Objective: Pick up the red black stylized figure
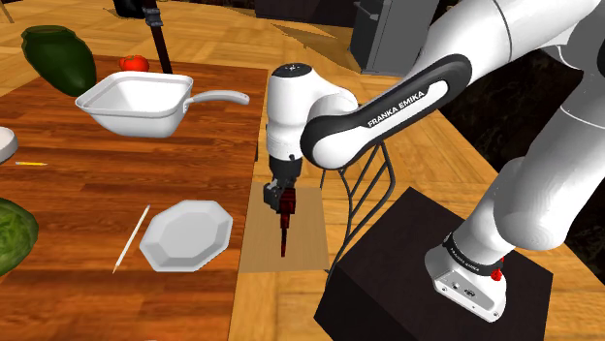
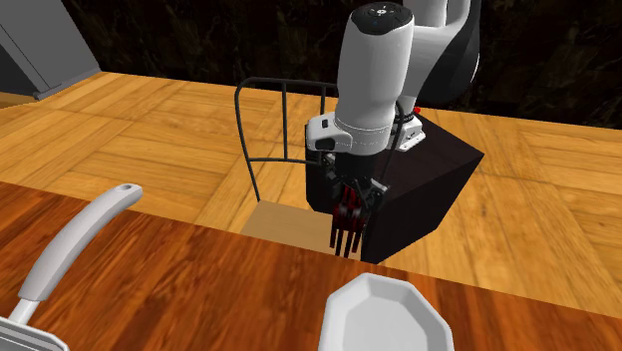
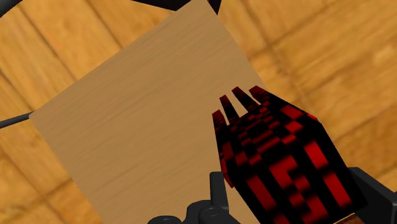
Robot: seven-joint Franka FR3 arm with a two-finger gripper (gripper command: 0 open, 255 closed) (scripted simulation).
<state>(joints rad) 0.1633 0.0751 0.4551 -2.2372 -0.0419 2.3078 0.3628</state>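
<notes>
Wrist view: our gripper point(image 3: 296, 191) fingers point(image 3: 217, 186) pinch the red-black figure point(image 3: 280, 153), lower right, above the chair seat point(image 3: 127, 127); pickup seems done.

Tool point(image 1: 281, 201) holding figure point(image 1: 283, 232) above chair seat point(image 1: 310, 234), beside table point(image 1: 97, 194).

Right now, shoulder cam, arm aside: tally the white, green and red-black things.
White: 4 (pan, plate, thin stick, dish)
Green: 2 (far green thing, near green thing)
Red-black: 1 (figure in the gripper)
Total: 7
</notes>
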